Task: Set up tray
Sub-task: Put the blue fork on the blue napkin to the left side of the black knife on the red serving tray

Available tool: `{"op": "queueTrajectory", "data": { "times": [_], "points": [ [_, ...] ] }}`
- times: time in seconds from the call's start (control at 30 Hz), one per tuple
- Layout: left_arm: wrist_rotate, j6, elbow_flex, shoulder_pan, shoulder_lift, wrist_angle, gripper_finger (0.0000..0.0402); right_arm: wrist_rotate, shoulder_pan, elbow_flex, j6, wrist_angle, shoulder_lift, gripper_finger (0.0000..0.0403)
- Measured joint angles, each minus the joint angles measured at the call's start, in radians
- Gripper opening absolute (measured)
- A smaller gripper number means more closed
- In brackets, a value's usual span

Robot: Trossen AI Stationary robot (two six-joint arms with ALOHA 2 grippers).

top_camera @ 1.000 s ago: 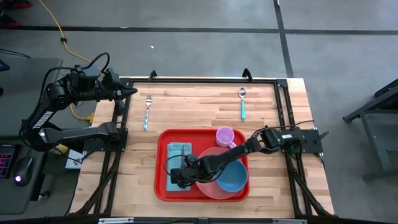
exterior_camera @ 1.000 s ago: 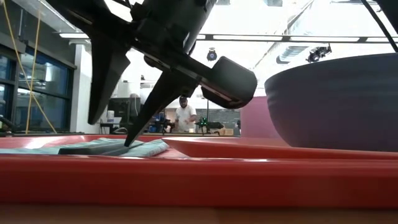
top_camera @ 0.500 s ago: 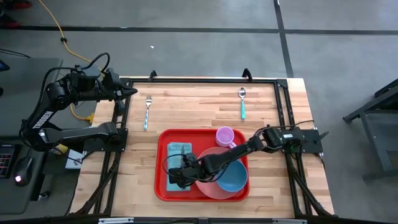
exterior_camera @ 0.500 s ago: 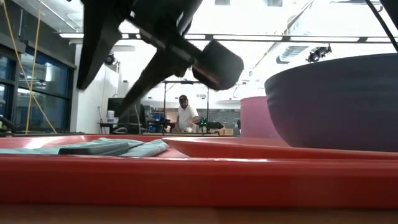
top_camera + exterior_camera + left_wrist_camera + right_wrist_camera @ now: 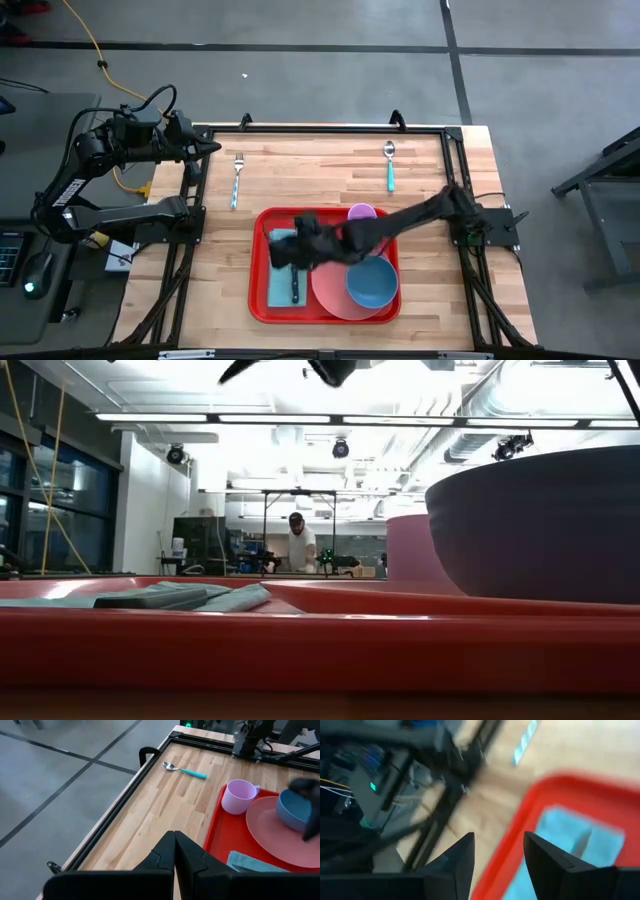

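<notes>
High view is showing me the tray (image 5: 262,300) sitting at the near middle of the table (image 5: 320,170), holding a napkin (image 5: 283,285) with a dark utensil (image 5: 295,285) on it, a plate (image 5: 330,290), a bowl (image 5: 373,283) and a cup (image 5: 362,213). I am seeing the right gripper (image 5: 290,245) hovering above the napkin, fingers (image 5: 455,857) apart and empty. I am seeing the left gripper (image 5: 208,147) waiting at the far left corner, fingers together.

Both arms are showing up black and matte, built from chunky angular links with black cables looping off the left one. The left hand (image 5: 174,851) is showing two wedge-shaped dark fingers pressed flat together; the right hand (image 5: 499,851) is showing matching black tapered fingers, parted.
</notes>
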Motion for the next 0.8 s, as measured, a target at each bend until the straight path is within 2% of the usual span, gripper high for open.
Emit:
{"op": "queueTrajectory", "data": {
  "times": [0.27,0.4,0.57,0.8],
  "points": [
    [-0.006,0.008,0.0,0.0,-0.001,0.0,0.0035,-0.029,-0.142,0.0,-0.37,0.003,-0.158,0.0147],
    [-0.021,0.004,0.001,0.0,-0.001,-0.011,0.0035,-0.037,-0.199,0.0,-0.515,-0.059,-0.258,0.0143],
    [-0.033,0.004,0.003,0.0,-0.002,-0.008,0.0035,0.053,-0.256,0.0,-0.635,-0.191,-0.393,0.0143],
    [-0.039,0.017,0.003,0.0,-0.001,-0.007,0.0035,0.171,-0.336,0.0,-0.679,-0.399,-0.557,0.0142]
  ]
}}
